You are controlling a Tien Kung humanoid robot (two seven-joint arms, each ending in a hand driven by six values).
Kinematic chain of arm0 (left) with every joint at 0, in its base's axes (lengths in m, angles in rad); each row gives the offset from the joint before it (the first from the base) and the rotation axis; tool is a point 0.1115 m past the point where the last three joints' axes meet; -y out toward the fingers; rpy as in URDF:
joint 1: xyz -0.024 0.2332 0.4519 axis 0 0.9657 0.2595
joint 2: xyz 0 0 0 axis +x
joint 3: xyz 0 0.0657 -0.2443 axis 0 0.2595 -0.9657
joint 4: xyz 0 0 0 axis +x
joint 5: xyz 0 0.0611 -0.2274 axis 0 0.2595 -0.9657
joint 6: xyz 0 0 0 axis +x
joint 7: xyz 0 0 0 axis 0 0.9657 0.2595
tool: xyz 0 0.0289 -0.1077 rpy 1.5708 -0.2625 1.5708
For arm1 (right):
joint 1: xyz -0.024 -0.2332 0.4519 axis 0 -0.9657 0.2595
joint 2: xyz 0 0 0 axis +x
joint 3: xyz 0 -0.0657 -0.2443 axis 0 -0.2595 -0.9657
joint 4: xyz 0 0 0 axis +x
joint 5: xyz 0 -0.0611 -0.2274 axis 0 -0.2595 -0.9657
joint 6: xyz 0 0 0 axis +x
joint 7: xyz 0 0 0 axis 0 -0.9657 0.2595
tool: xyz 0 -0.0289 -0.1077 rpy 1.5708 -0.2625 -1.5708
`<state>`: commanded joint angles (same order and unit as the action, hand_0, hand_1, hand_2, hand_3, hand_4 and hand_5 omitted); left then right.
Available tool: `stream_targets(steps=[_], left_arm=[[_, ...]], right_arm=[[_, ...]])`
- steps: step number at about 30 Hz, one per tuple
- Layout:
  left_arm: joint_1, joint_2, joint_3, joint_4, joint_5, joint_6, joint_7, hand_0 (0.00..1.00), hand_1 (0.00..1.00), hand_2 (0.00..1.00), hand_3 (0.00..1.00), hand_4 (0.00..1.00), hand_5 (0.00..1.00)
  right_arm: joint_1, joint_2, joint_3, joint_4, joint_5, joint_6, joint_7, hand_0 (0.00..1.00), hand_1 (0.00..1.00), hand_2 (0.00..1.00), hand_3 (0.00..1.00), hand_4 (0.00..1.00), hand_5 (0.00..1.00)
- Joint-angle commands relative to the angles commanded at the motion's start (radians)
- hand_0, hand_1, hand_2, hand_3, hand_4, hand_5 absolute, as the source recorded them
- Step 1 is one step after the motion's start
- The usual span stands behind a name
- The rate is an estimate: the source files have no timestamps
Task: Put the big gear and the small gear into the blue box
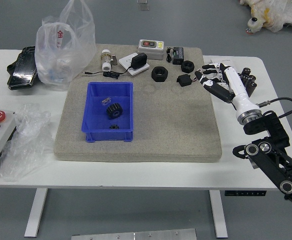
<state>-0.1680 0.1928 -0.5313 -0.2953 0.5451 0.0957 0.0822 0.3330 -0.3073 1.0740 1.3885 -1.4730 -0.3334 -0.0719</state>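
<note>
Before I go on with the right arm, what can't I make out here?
All in the head view:
- Left hand: outside the picture.
- Whatever lies under the right hand: hidden by it.
- Small gear, in the blue box: too small to count its teeth.
- Print on the black adapter: too small.
</note>
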Motion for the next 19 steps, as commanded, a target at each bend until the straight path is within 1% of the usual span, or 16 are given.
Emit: stream_targets(steps=[3,9,13,19], left_arm=[[0.0,0.0,0.0,0.0,0.0,0.0,0.0,0.653,0.629,0.604,0.69,0.667,0.354],[-0.001,0.0,-0.001,0.0,0.003,-0.001,0.0,0.652,0.629,0.603,0.688,0.665,0.351],[-0.001,0.001,-0.002,0.0,0.003,-0.001,0.0,0.652,0.629,0.603,0.686,0.664,0.351],[0.0,0.001,-0.001,0.0,0.002,-0.001,0.0,0.652,0.629,0.603,0.686,0.664,0.351]], right_arm=[[-0.003,-0.002,-0.002,-0.004,0.005,0.008,0.005,0.615,0.508,0.636,0.674,0.809,0.643],[0.001,0.002,-0.013,-0.03,-0.122,0.025,-0.038,0.617,0.512,0.636,0.673,0.801,0.639],[0.003,0.005,-0.015,-0.038,-0.196,0.03,-0.049,0.608,0.513,0.636,0.671,0.793,0.625],[0.002,0.002,-0.012,-0.044,-0.218,0.029,-0.051,0.608,0.513,0.636,0.671,0.793,0.625]])
